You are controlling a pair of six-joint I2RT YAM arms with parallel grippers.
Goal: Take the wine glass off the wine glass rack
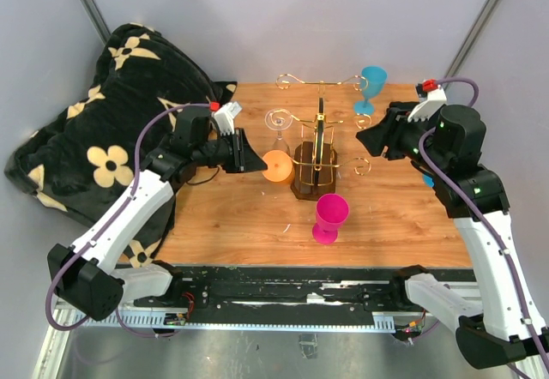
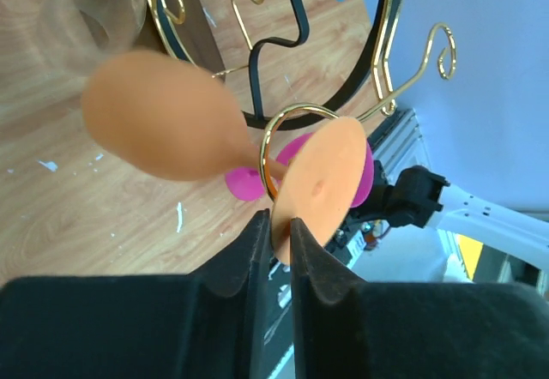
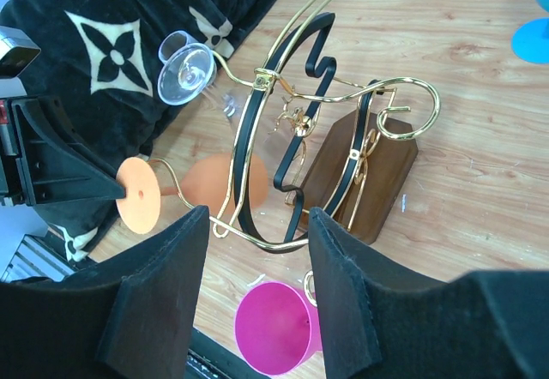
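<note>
The left gripper [image 2: 274, 220] pinches its jaws on the foot of the orange wine glass [image 2: 322, 186], whose stem hangs in a gold arm of the wine glass rack [image 1: 316, 160]; the right gripper [image 3: 257, 216] holds its jaws partly open, empty

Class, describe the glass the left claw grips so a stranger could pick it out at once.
Find the gold wire rack on its dark base. At its left side, a wine glass tilts with its stem in a loop and its foot pinched by the left claw. It alone is orange; the rest are a clear glass, a pink glass and a blue glass.
</note>
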